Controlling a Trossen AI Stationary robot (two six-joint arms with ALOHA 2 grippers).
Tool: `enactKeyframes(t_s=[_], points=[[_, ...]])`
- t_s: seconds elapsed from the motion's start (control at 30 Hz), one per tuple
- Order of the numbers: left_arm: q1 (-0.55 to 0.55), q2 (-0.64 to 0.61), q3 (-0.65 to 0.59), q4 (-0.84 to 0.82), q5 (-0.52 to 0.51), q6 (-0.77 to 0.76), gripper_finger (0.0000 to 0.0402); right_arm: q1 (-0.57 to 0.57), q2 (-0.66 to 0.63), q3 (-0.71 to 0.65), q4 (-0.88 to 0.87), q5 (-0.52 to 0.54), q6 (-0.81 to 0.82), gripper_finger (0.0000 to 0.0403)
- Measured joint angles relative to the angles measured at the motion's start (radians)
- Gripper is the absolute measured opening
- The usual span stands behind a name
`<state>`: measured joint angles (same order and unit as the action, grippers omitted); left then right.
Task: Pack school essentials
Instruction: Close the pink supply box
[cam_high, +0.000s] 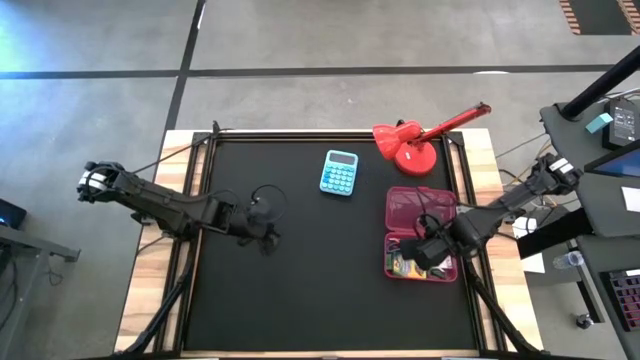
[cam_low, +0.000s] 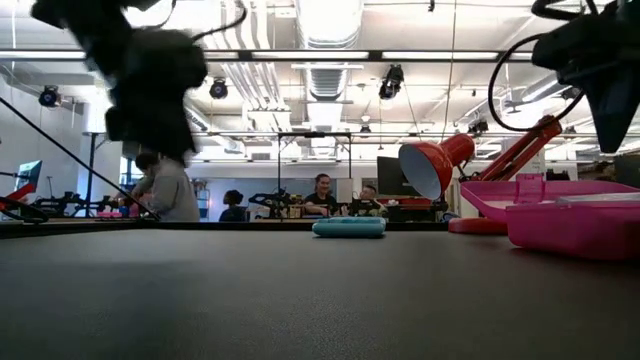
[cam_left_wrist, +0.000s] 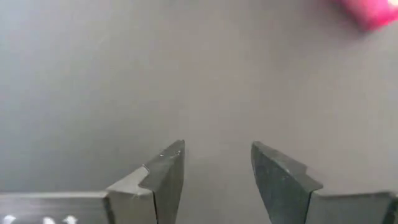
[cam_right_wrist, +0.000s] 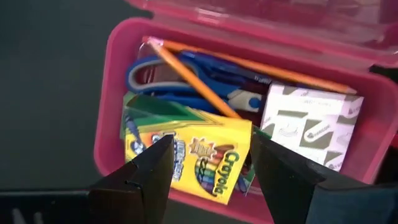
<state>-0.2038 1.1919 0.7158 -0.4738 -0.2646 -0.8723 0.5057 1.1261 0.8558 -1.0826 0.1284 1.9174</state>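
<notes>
The yellow-green crayon box (cam_right_wrist: 189, 158) lies flat and slightly askew in the open pink case (cam_right_wrist: 109, 118), its long axis across the case's width, overlapping an orange pencil (cam_right_wrist: 193, 84) that runs diagonally over blue-handled scissors (cam_right_wrist: 161, 78), beside a white printed packet (cam_right_wrist: 308, 124). The right gripper (cam_right_wrist: 208, 171) hovers just above the box, fingers spread wide and empty. The left gripper (cam_left_wrist: 214, 180) hangs open over bare black table (cam_high: 300, 260), well apart.

The pencil case (cam_high: 421, 233) sits at four o'clock on the surface (cam_high: 300, 290), holding the crayon box (cam_right_wrist: 193, 155), scissors (cam_right_wrist: 186, 78), pencils (cam_right_wrist: 193, 78) and a small carton (cam_right_wrist: 311, 124). The desk lamp (cam_high: 410, 145) stands at two o'clock, the calculator (cam_high: 340, 173) just beside it toward twelve.
</notes>
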Motion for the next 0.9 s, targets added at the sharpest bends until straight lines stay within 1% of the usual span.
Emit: enactKeyframes(t_s=[0.13, 0.27, 0.37, 0.6, 0.77, 0.9], points=[[0.035, 0.0, 0.0, 0.193, -0.001, 0.081, 0.0169, -0.05, 0.011, 0.0, -0.059, -0.036, -0.053, 0.0201], [0.068, 0.0, 0.008, 0.277, 0.002, 0.141, 0.0169, -0.096, 0.023, 0.0, -0.128, -0.115, -0.109, 0.0201], [0.087, 0.0, 0.017, 0.283, 0.003, 0.175, 0.0169, -0.124, 0.041, 0.0, -0.179, -0.122, -0.139, 0.0201], [0.114, 0.0, 0.016, 0.279, 0.02, 0.207, 0.0169, -0.186, 0.071, -0.006, -0.264, -0.121, -0.303, 0.0201], [0.12, 0.0, 0.015, 0.279, 0.026, 0.223, 0.0169, -0.192, 0.103, -0.019, -0.257, -0.116, -0.488, 0.0201], [0.12, 0.0, 0.015, 0.278, 0.031, 0.233, 0.0169, -0.192, 0.15, -0.02, -0.24, -0.081, -0.645, 0.0201]])
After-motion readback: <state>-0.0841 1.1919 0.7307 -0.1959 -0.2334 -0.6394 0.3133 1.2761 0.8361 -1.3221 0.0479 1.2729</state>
